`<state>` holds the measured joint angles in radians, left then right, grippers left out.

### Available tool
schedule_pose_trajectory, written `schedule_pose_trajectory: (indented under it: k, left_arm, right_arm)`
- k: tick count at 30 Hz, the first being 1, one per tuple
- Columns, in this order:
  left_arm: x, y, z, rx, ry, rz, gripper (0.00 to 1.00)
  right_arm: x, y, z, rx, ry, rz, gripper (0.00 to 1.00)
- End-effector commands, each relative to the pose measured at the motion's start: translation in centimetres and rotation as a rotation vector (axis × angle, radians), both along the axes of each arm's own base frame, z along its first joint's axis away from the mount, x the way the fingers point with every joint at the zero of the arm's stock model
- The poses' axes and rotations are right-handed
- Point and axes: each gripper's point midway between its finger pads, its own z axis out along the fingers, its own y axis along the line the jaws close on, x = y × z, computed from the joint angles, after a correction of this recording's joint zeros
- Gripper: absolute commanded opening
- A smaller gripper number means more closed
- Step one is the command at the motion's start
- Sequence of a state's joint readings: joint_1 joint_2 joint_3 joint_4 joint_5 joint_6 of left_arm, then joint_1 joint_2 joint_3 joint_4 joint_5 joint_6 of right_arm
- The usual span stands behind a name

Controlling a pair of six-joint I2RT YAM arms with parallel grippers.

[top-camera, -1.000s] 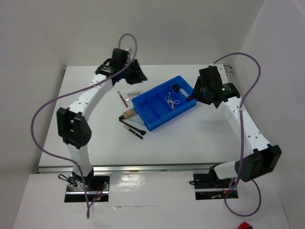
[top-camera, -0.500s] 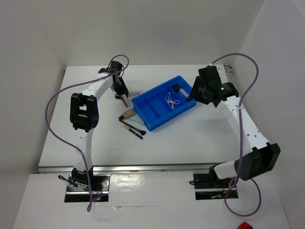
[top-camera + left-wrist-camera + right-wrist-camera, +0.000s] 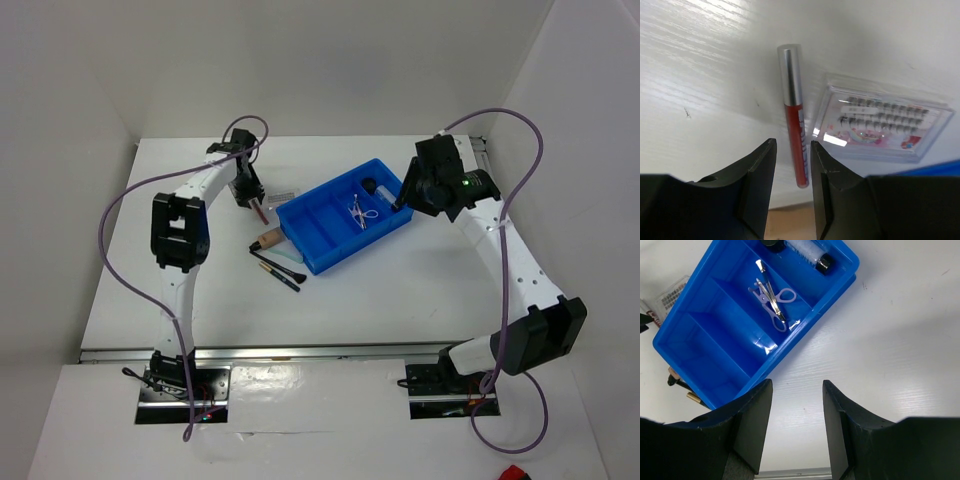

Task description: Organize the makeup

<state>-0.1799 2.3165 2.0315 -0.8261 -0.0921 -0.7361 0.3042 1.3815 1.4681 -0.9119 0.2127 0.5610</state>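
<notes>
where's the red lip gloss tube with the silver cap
Left wrist view: the red lip gloss tube lies on the white table, left of the clear plastic lash case, beneath the left gripper.

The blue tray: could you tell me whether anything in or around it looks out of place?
The blue tray sits skewed on the table, and only its two right-end compartments hold anything. A red lip gloss, a clear false-lash case and a beige tube lie loose on the table off its left side, not sorted.
</notes>
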Motion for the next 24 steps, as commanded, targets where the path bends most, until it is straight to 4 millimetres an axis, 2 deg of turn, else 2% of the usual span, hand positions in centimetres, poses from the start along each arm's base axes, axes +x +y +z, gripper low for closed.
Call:
schedule_pose_trajectory:
  k: [1,4,6,8,13,16,17,20,21,22,24]
  left_arm:
    - [0.1,0.8,-1.5,0.040,0.020,0.015,0.46]
    - [0.4,0.7,-2.6,0.042,0.028,0.015,0.45]
    - [-0.1,0.8,-3.6,0.047,0.058,0.014,0.43]
    - [0.2,0.8,-3.3,0.046,0.049,0.014,0.39]
    - [0.4,0.7,-2.3,0.042,0.029,0.015,0.14]
    - [0.6,1.1,0.8,0.056,-0.003,0.023,0.02]
    - [1.0,1.0,3.7,0.046,-0.053,0.025,0.00]
    - [1.0,1.3,8.7,0.042,-0.155,0.035,0.00]
    - [0.4,1.2,11.7,0.021,-0.219,0.033,0.00]
    - [0.6,1.0,13.5,0.002,-0.271,0.029,0.00]
    - [-0.3,0.2,15.2,-0.062,-0.304,0.025,0.00]
  right_arm:
    - [0.5,-0.2,1.5,0.000,-0.040,-0.024,0.52]
    - [0.7,-0.1,1.2,-0.003,-0.031,-0.024,0.52]
    - [0.8,-0.1,1.5,0.000,-0.040,-0.024,0.52]
    - [0.9,0.0,1.2,-0.003,-0.031,-0.024,0.52]
    - [0.9,0.0,1.2,-0.003,-0.031,-0.024,0.52]
    - [1.0,0.0,1.6,0.000,-0.040,-0.024,0.52]
    - [0.9,0.0,1.8,0.000,-0.040,-0.024,0.52]
    - [0.7,-0.1,2.2,0.004,-0.050,-0.024,0.52]
    - [0.8,-0.1,1.8,0.003,-0.047,-0.024,0.52]
    - [0.8,-0.1,1.8,0.003,-0.047,-0.024,0.52]
    - [0.9,-0.1,1.6,0.002,-0.046,-0.024,0.52]
